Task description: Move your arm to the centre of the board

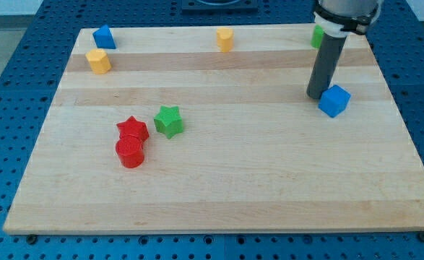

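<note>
My tip (316,94) rests on the wooden board (219,195) at the view's right, just left of a blue cube (334,100) and almost touching it. A green block (317,36) shows partly behind the rod near the view's top right. A green star (169,120) lies left of the board's middle. A red star (133,129) sits beside it, with a red cylinder (131,152) touching the red star from below.
A blue block (103,36) sits at the top left corner, with a yellow block (97,61) just below it. Another yellow block (225,39) sits at the top edge near the middle. A blue perforated table surrounds the board.
</note>
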`<action>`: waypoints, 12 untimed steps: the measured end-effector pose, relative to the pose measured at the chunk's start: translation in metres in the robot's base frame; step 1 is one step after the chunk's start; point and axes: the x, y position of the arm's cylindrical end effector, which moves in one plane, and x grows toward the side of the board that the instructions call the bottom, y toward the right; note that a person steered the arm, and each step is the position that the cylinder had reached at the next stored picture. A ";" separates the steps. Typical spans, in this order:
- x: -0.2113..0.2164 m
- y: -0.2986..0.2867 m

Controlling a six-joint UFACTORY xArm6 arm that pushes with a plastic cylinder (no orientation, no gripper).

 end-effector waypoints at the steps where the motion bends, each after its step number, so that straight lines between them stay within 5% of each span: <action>1: 0.000 -0.007; 6: -0.004 -0.023; 12: -0.002 -0.265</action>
